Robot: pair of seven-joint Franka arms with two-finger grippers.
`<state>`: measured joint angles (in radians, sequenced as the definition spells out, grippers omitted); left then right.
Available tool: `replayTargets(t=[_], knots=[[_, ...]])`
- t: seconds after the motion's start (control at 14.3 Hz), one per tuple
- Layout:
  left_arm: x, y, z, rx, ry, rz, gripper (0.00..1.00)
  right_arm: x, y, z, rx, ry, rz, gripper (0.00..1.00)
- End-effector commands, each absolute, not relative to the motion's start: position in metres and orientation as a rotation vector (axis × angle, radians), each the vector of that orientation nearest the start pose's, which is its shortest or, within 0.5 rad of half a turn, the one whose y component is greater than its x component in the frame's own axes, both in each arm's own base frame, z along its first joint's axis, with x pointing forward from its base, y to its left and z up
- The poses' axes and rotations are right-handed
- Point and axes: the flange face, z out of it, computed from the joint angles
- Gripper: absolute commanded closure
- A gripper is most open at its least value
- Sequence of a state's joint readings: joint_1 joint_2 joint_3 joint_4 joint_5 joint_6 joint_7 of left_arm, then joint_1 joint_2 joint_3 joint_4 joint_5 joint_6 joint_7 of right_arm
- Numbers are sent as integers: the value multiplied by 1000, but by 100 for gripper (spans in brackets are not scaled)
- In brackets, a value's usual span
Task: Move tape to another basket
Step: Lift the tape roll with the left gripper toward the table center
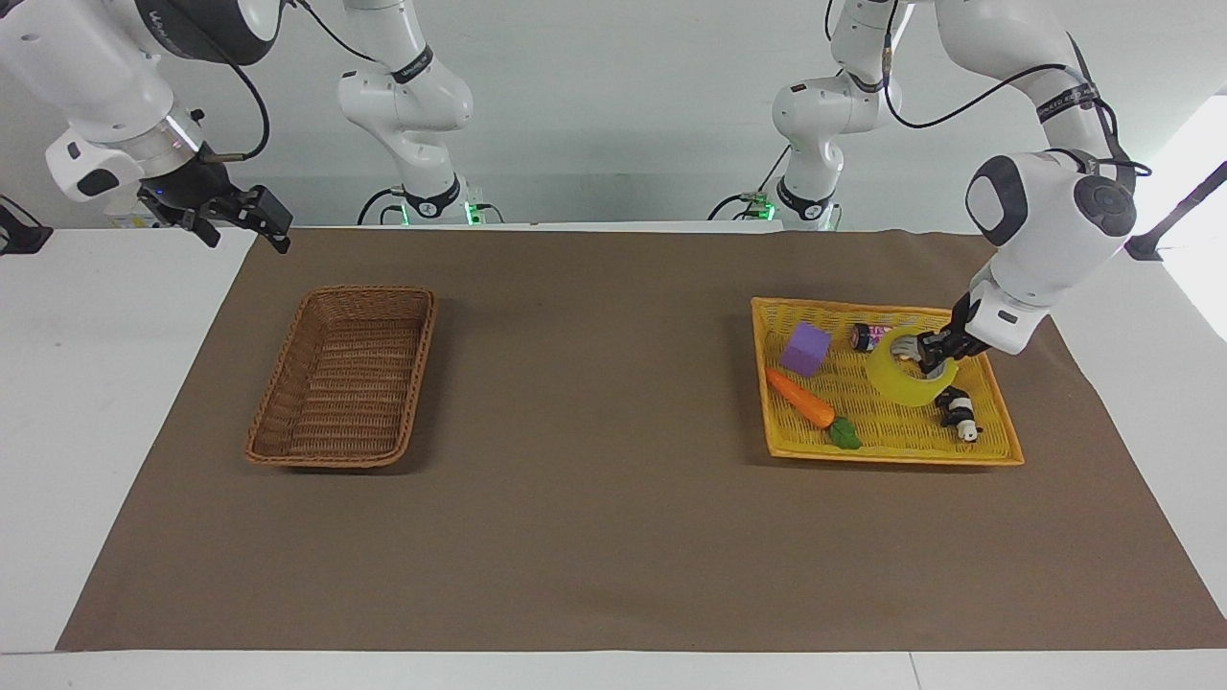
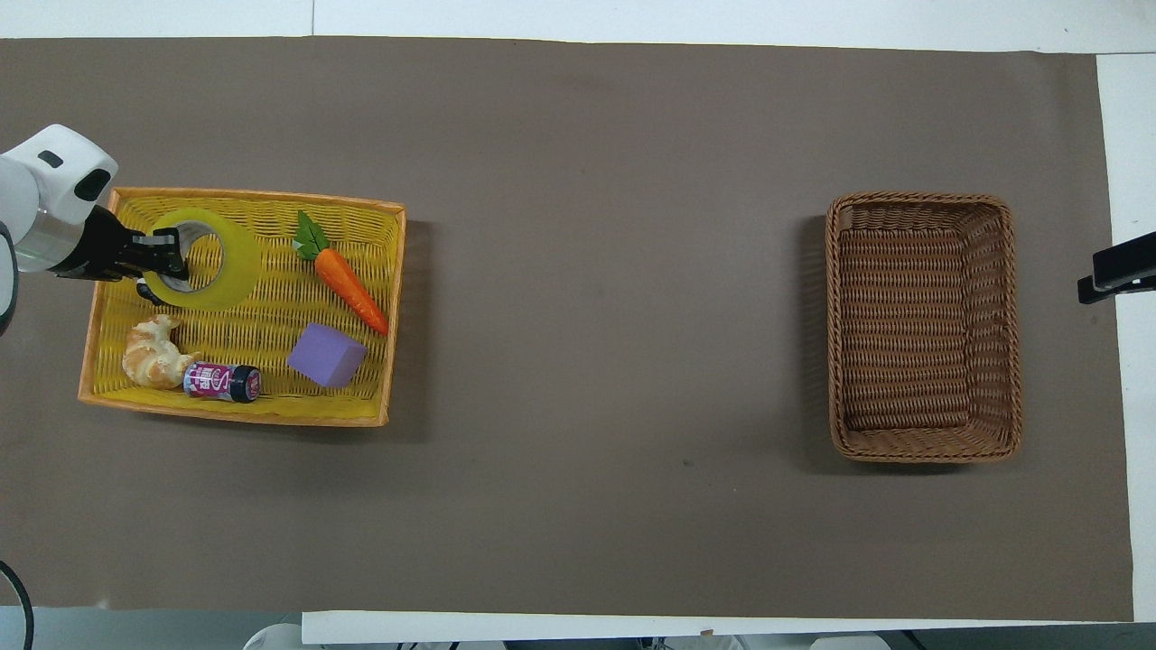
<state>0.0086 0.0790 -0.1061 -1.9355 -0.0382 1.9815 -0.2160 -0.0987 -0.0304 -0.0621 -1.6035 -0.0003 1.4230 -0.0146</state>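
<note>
The yellow tape roll (image 1: 901,376) (image 2: 217,262) hangs tilted above the yellow-orange flat basket (image 1: 987,402) (image 2: 271,208), lifted off its floor. My left gripper (image 1: 928,356) (image 2: 165,264) is shut on the roll's wall, one finger inside the core. The dark brown wicker basket (image 1: 288,422) (image 2: 993,307) stands empty toward the right arm's end of the table. My right gripper (image 1: 251,222) (image 2: 1115,271) waits in the air over the table's edge beside the brown basket.
The yellow-orange basket holds a toy carrot (image 1: 803,402) (image 2: 348,280), a purple block (image 1: 805,348) (image 2: 327,355), a small can (image 1: 861,335) (image 2: 221,382), a croissant (image 2: 149,352) and a panda figure (image 1: 959,412). A brown mat (image 1: 594,479) covers the table.
</note>
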Motion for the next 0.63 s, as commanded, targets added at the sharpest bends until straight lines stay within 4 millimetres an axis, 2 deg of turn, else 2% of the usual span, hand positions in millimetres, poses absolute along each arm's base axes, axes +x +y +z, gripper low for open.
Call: replayTargets(t=[0.0,0.14,0.35,0.42,0.56], knots=[[564,-141,461,-3160,-362,40,100,514,-85,614,-3116,211,230,0],[553,-194,465,-3217,-466,38,100,514,-85,614,-3116,211,230,0],[536,-255,476,-3306,-525,56,100,514,-85,614,-3116,211,230,0],[531,-272,480,-3346,-530,68,100,514,-85,614,-3116,211,230,0],[528,-287,485,-3456,-630,184,100,514,-85,614,-3116,211,230,0]])
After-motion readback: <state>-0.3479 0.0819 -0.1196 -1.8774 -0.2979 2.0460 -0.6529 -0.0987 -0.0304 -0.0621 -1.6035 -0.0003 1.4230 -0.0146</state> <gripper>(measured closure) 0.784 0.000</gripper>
